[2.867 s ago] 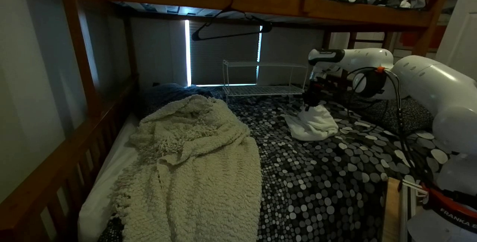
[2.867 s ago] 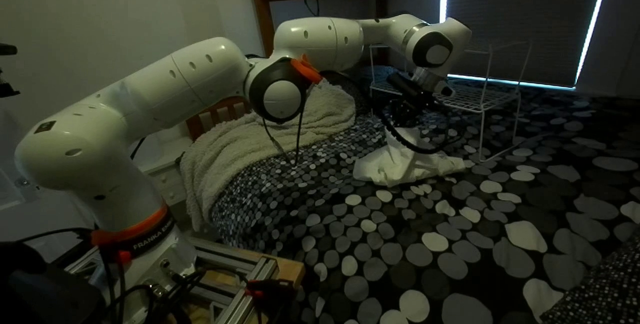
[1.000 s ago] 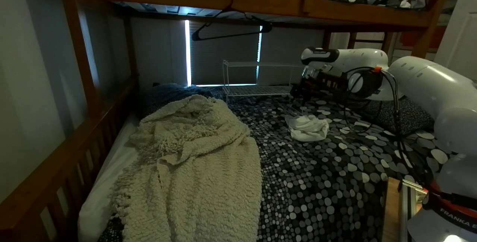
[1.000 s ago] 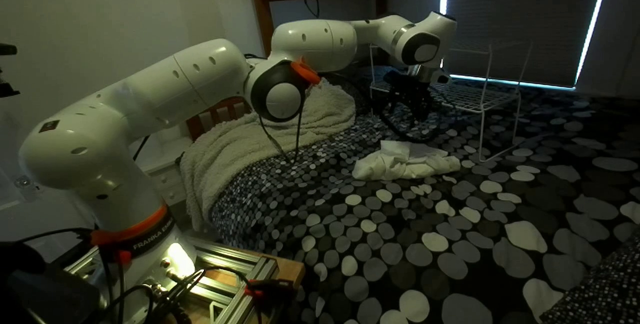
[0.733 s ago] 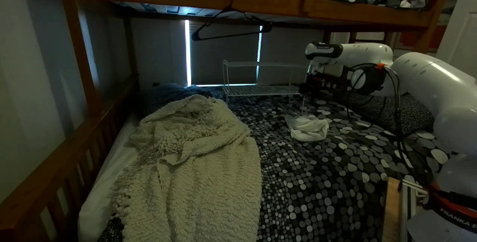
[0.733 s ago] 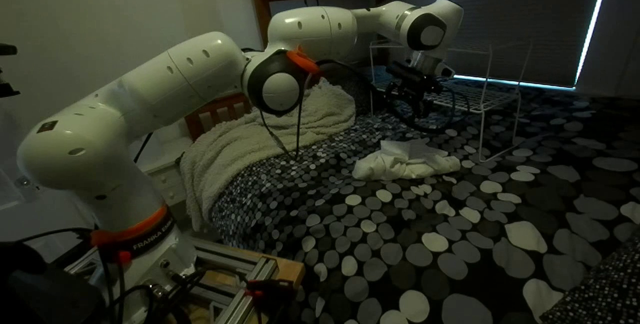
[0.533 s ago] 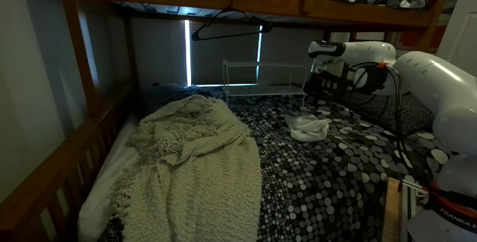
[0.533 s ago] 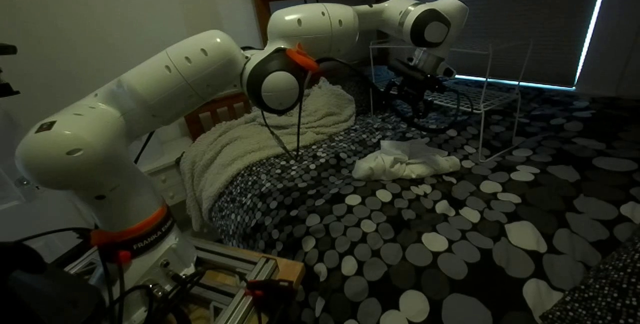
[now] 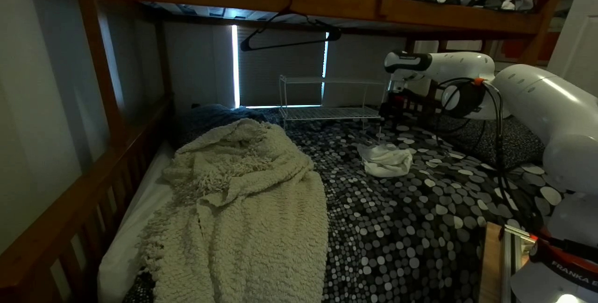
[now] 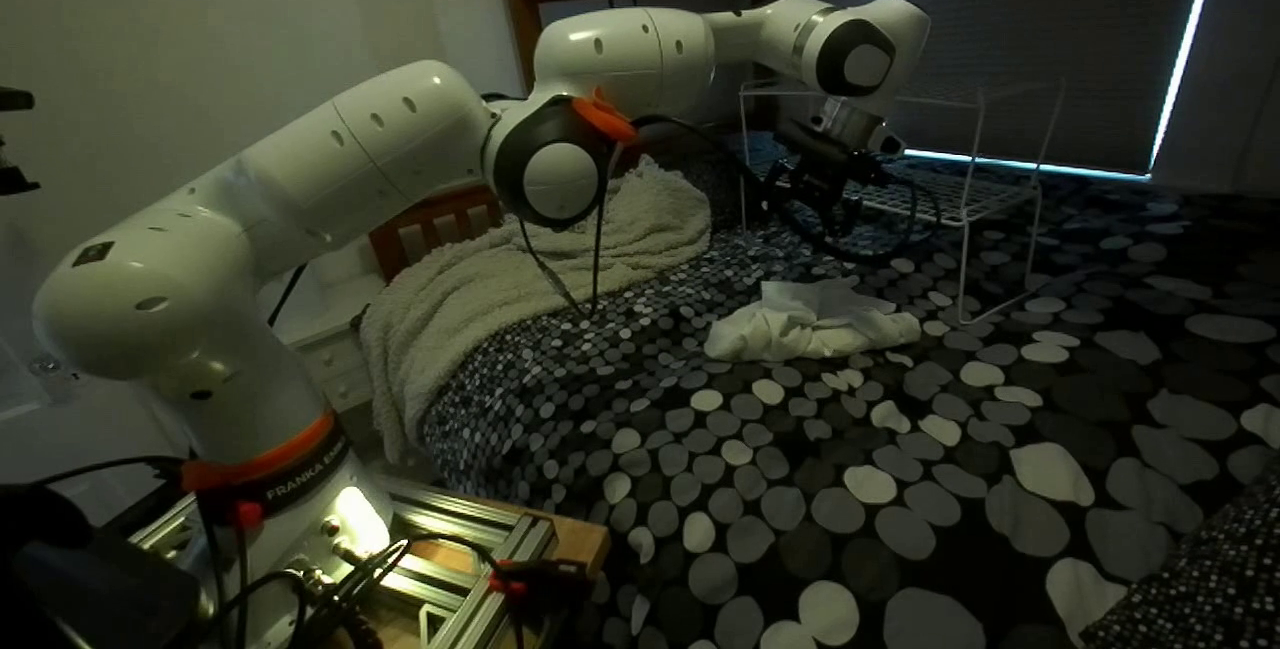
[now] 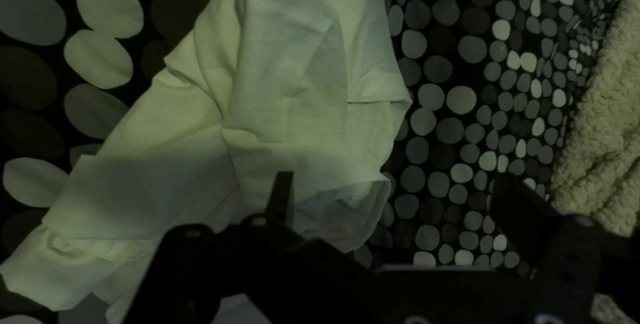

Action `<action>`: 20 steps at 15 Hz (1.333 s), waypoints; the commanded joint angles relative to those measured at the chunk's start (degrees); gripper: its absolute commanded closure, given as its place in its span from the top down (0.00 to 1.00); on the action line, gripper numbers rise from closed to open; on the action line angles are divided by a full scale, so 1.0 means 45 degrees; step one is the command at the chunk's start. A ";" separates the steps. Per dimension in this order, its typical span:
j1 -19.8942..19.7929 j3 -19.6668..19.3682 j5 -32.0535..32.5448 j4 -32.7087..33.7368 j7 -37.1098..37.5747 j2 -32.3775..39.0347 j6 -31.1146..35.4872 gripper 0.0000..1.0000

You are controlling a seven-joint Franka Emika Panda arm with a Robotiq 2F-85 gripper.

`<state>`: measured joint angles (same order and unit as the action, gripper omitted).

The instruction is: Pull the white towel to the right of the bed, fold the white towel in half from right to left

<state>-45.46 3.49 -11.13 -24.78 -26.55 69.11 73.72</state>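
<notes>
Bed worktop (image 10: 720, 489) carries a cream blanket (image 9: 261, 228) and, apart from it, the white towel (image 10: 812, 329), rumpled; dim light leaves its fold uncertain. Tool (image 11: 393, 176) stands spread above the towel, having just released it and risen; folding likely needs a fresh grip.

Vs 2.9 s ago: my gripper (image 11: 392, 176) is hovering clear of the white towel (image 10: 810, 331) instead of meeting its raised peak with my jaws. That peak is sagging toward 6 o'clock and the towel's 3 o'clock edge (image 9: 407, 157) is sitting further in, in both exterior views. My arm (image 10: 622, 51) is riding nearer 12. Vs 0.5 s ago: I'm edging toward 9 o'clock; a bright glow (image 10: 360, 521) is showing on my base (image 9: 537, 275).
</notes>
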 commanded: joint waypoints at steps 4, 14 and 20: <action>-0.0125 0.0214 0.0177 -0.0117 -0.3228 0.0753 0.0301 1.00; -0.0266 0.0197 0.0128 -0.0177 -0.5718 0.1264 0.2506 1.00; -0.0263 0.0190 0.0144 -0.0180 -0.6070 0.1591 0.2658 0.52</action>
<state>-46.20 3.69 -10.71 -25.59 -51.71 75.21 84.27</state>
